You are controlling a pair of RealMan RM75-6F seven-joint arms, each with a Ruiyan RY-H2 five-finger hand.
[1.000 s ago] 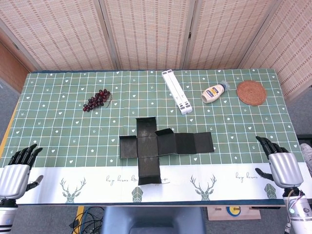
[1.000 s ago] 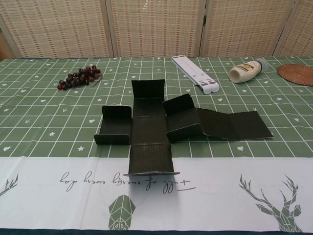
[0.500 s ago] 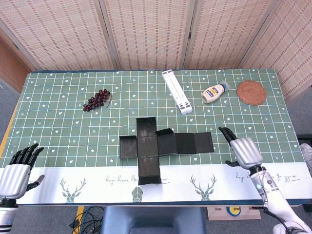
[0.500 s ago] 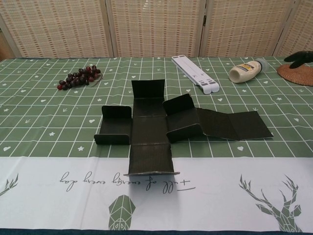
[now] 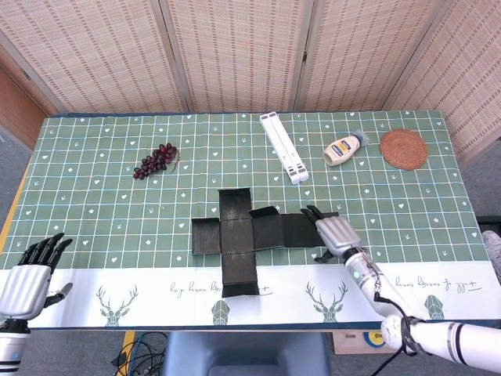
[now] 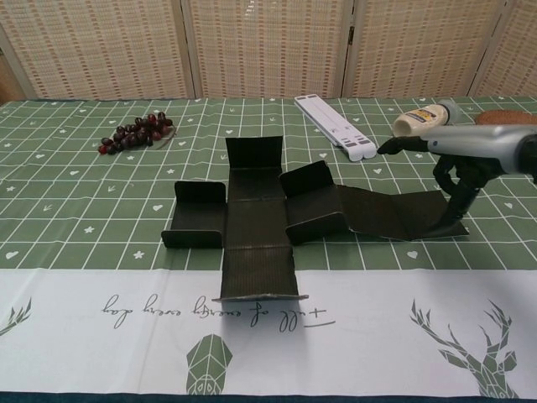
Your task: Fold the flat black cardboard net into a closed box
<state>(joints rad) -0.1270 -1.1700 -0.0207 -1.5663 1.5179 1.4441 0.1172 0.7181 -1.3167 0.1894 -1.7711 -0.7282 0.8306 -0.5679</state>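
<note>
From the head view I see the black cardboard net (image 5: 254, 232) lying spread near the middle of the table (image 5: 94, 211), some flaps tilted up. My right hand (image 5: 335, 233) is over the net's right end panel, fingers extended and slightly apart, holding nothing. My left hand (image 5: 25, 278) sits off the table's near-left corner, fingers spread, empty

In the chest view the right hand (image 6: 470, 149) hovers flat above the net (image 6: 260, 218), thumb reaching down to the end panel's near edge; I cannot tell if it touches. Grapes (image 6: 134, 133), a white stand (image 6: 334, 126) and a bottle (image 6: 424, 122) lie beyond
</note>
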